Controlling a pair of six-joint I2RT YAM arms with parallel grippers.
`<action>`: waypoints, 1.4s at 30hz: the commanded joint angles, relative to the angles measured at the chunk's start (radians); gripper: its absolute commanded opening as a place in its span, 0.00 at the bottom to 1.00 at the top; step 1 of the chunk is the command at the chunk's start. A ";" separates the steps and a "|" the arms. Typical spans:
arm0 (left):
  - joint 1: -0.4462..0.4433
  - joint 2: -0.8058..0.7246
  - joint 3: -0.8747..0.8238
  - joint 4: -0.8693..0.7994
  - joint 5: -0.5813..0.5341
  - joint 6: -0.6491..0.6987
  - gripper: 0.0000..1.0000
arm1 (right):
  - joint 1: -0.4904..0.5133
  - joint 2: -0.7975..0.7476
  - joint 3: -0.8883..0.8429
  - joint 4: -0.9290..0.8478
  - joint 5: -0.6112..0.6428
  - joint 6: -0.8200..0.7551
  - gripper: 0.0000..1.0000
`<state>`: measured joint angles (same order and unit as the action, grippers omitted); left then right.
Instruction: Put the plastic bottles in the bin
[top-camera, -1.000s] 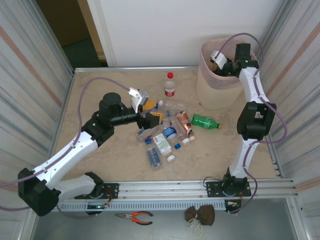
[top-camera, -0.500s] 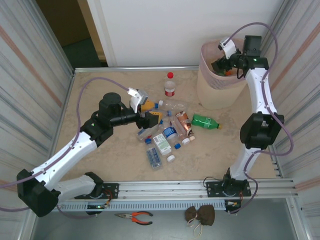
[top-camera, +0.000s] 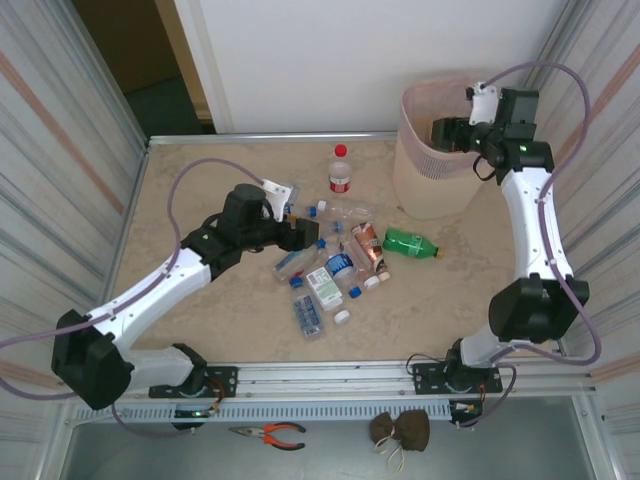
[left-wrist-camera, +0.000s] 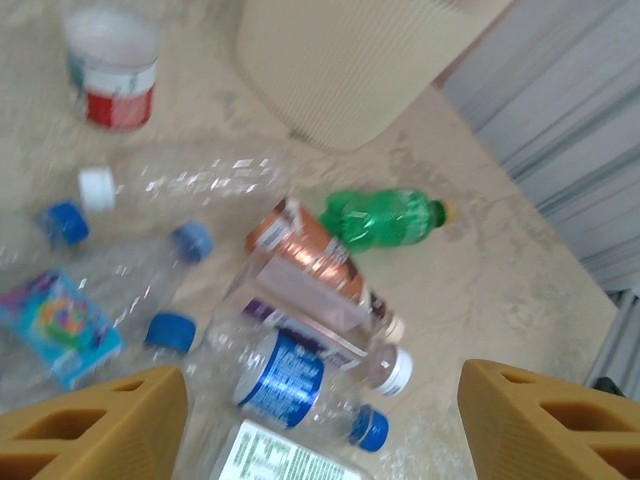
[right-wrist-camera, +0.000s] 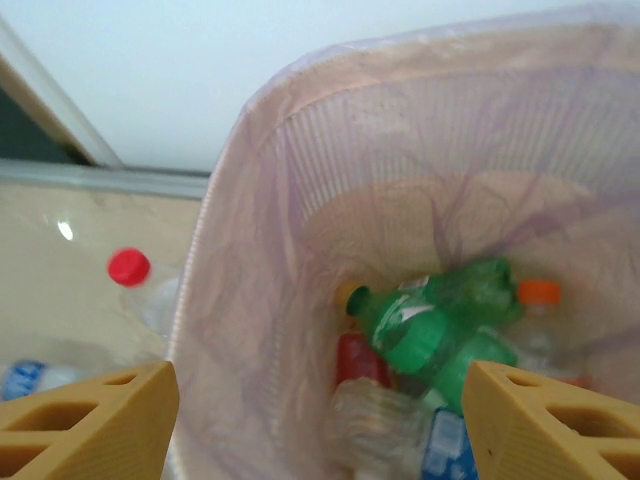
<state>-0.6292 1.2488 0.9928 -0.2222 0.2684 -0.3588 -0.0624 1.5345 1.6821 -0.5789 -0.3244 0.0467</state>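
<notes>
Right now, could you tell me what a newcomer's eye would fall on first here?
The heap of bottles in the middle of the table, under the open left gripper. Next, the bin at the far right corner, with the open right gripper above its mouth and a green bottle lying among others inside.

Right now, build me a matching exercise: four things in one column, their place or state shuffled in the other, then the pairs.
1. green bottle on the table
2. red-capped bottle
3. right gripper
4. left gripper

A. open above the bin
B. standing upright
C. open over the bottle pile
D. lying on its side

Pairs: 1-D, 2-B, 3-A, 4-C
</notes>
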 joint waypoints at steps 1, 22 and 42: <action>-0.015 0.018 0.024 -0.112 -0.108 -0.103 0.72 | -0.012 -0.078 -0.046 -0.027 0.052 0.283 0.73; -0.343 0.120 -0.125 -0.370 -0.373 -0.703 0.82 | -0.011 -0.299 -0.329 -0.088 -0.030 0.404 0.73; -0.483 0.253 -0.132 -0.426 -0.290 -0.800 0.77 | -0.007 -0.379 -0.365 -0.110 -0.074 0.403 0.74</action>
<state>-1.1019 1.4944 0.8501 -0.5930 -0.0257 -1.1427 -0.0723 1.1835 1.3308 -0.6830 -0.3779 0.4370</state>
